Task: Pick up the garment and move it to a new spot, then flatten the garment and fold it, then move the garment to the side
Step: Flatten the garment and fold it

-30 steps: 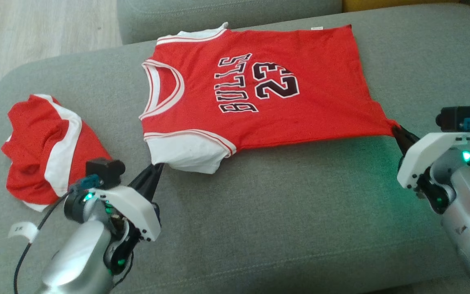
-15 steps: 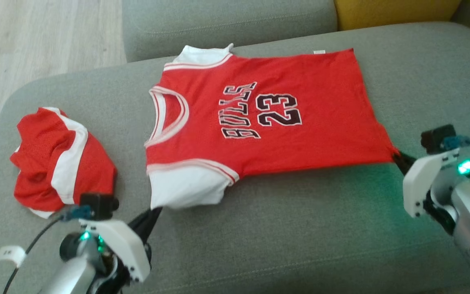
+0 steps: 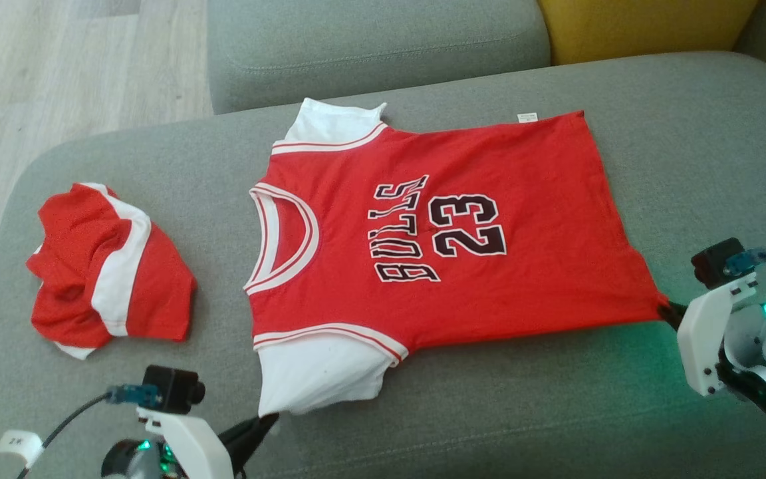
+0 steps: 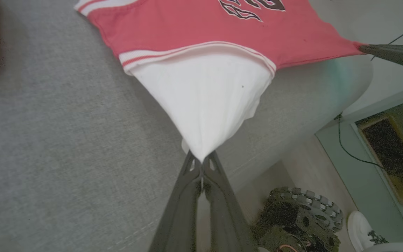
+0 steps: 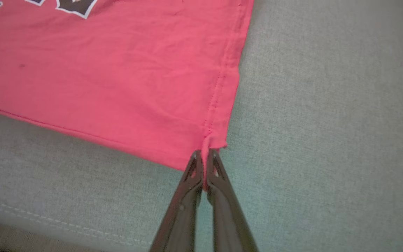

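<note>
The left gripper (image 3: 268, 419) is closed on the tip of the white sleeve (image 3: 320, 372) of the garment (image 3: 449, 233), which lies spread on the grey sofa (image 3: 489, 412) (print up). The right gripper (image 3: 669, 309) pinches its near hem corner (image 5: 210, 141). Both bites are tiny, so a hard pull may slip the cloth free.

The garment (image 3: 542, 266) lies spread on the sofa seat (image 3: 489, 419), collar toward the left and hem toward the right. A second, bunched garment (image 3: 107, 266) sits on the seat, well apart to its left. The left fingers (image 3: 253, 432) pinch the near sleeve's tip, and the right fingers (image 3: 672, 311) pinch the near hem corner. A back cushion (image 3: 376, 46) stands behind, with floor (image 3: 57, 80) at the far left.
</note>
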{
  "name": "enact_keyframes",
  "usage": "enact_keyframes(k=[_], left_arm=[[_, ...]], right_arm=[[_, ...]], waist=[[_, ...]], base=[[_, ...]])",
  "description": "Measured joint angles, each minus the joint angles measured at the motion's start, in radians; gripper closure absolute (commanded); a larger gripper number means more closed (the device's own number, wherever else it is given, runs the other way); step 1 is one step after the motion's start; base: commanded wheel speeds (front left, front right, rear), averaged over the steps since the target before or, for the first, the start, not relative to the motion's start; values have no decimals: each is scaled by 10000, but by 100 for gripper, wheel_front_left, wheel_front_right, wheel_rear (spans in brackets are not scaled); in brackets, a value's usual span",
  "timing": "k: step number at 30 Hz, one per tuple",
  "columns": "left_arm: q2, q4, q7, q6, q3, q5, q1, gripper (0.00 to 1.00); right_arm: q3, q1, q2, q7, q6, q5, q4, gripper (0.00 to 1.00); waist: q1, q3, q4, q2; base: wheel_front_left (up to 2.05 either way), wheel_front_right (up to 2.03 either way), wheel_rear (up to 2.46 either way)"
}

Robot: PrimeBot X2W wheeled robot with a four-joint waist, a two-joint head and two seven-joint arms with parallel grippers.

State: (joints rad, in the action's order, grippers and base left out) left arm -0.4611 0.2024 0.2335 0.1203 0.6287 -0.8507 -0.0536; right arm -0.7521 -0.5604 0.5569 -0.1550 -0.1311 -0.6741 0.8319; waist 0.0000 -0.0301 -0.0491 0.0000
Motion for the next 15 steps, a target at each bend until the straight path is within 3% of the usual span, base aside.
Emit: enact_keyframes(k=[15], left_arm=[[-721,-1561,1158,31,332,-1254,984,100]], right_arm=[[-1384,698,1996,-2520,0,-2148,-2617,100]], waist=[[0,-246,115,0]], base=[[0,0,0]])
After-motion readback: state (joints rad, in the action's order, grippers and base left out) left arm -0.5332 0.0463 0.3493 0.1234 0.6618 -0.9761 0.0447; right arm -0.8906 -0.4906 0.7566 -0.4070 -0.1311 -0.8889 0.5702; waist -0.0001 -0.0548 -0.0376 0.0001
